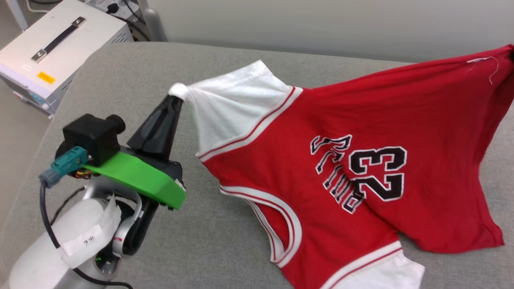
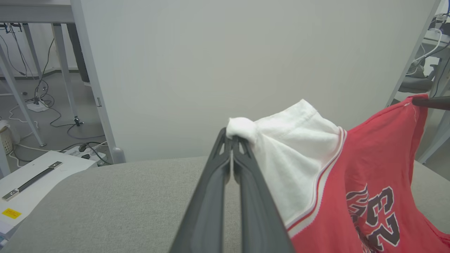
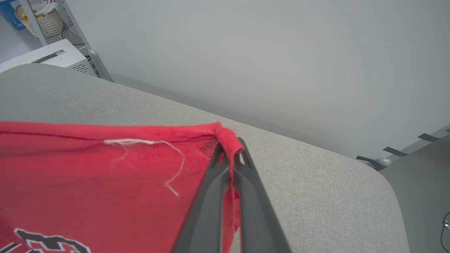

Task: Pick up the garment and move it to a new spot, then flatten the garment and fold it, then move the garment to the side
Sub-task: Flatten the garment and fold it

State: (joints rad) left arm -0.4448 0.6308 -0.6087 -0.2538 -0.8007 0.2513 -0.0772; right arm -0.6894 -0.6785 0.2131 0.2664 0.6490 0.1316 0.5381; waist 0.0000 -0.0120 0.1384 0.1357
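Note:
The garment (image 1: 361, 132), a red jersey T-shirt with white sleeves and a black-and-white "23", is stretched above the grey table (image 1: 120, 80), chest side toward me. My left gripper (image 1: 175, 98) is shut on the tip of one white sleeve (image 2: 295, 154), its tips (image 2: 232, 138) pinching the bunched cloth. At the far right edge of the head view a red hem corner (image 1: 508, 54) is pulled up. My right gripper (image 3: 230, 149) is shut on that red corner (image 3: 225, 135), where a loose white thread (image 3: 147, 144) trails. The garment's lower part sags onto the table.
A white equipment case (image 1: 60, 44) with a dark handle stands on the floor past the table's left corner, with cables nearby. A pale wall panel (image 2: 246, 70) rises behind the table. Metal table legs (image 2: 21, 102) and a basket (image 3: 45, 21) stand further off.

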